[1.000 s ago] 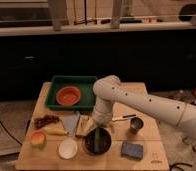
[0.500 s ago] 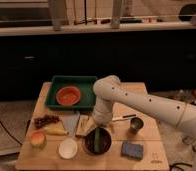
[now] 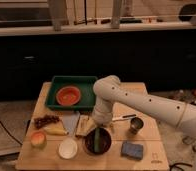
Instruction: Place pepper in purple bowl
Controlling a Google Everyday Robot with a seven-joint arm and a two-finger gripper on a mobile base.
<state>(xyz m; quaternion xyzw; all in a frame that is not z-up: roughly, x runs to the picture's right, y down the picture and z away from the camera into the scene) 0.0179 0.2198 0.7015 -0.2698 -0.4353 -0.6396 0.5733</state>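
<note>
The purple bowl [image 3: 98, 143] stands near the front edge of the wooden table [image 3: 151, 150], dark and round. The slim green pepper [image 3: 97, 139] lies inside it, stretching from the bowl's near rim to its far rim. My gripper [image 3: 98, 125] hangs at the end of the white arm [image 3: 141, 102], just above the bowl's far rim and close over the pepper's upper end. The arm's wrist hides most of the gripper.
A green tray [image 3: 56, 90] holds an orange bowl [image 3: 68, 95] at the back. A small white bowl [image 3: 67, 148], a yellow banana-like piece [image 3: 55, 131], grapes [image 3: 45, 120], an orange fruit [image 3: 37, 138], a metal cup [image 3: 136, 125] and a blue sponge [image 3: 132, 149] surround the purple bowl.
</note>
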